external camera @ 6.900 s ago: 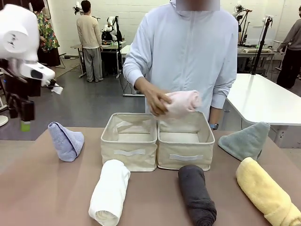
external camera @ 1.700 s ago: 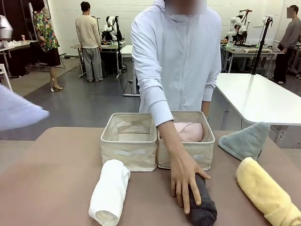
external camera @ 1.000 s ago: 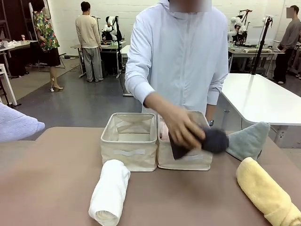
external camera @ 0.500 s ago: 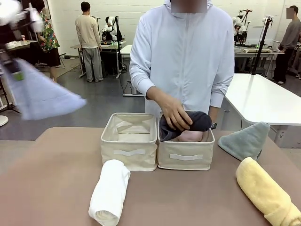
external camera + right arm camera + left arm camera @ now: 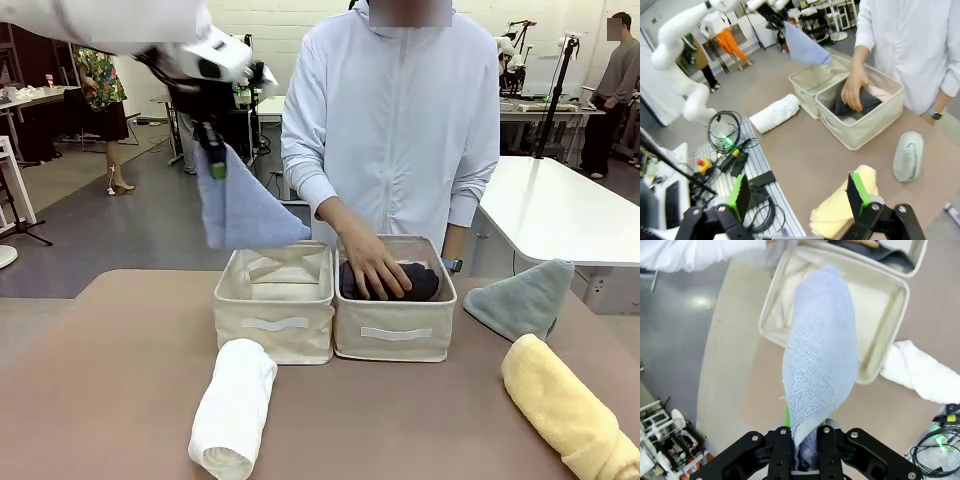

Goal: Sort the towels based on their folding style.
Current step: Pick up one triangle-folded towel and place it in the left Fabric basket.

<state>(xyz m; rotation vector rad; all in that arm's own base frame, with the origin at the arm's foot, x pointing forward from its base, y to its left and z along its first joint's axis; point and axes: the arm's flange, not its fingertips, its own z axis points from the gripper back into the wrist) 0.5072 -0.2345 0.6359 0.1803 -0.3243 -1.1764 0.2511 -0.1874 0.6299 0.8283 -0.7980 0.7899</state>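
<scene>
My left gripper point(image 5: 212, 150) point(image 5: 804, 437) is shut on the light blue towel point(image 5: 238, 205) point(image 5: 821, 360) point(image 5: 802, 46), which hangs in the air above the left beige bin point(image 5: 272, 325) point(image 5: 892, 325). The person's hand point(image 5: 375, 270) presses the dark grey rolled towel point(image 5: 420, 282) point(image 5: 867, 102) into the right bin point(image 5: 395, 340), on top of a pink towel point(image 5: 881, 93). A white rolled towel point(image 5: 233, 408) point(image 5: 775, 113) lies in front of the left bin. The sage-green folded towel point(image 5: 522, 298) point(image 5: 907, 155) and the yellow rolled towel point(image 5: 565, 405) point(image 5: 845, 202) lie at the right. My right gripper point(image 5: 797, 195) is open above the yellow towel.
The person stands at the far side of the brown table point(image 5: 120, 400). Cables and a metal rail point(image 5: 747, 175) lie beside the table's near edge in the right wrist view. Other tables and people are farther back.
My left gripper has swung right with the light blue towel, from the far left to above the left bin. The person has lowered the dark grey towel into the right bin.
</scene>
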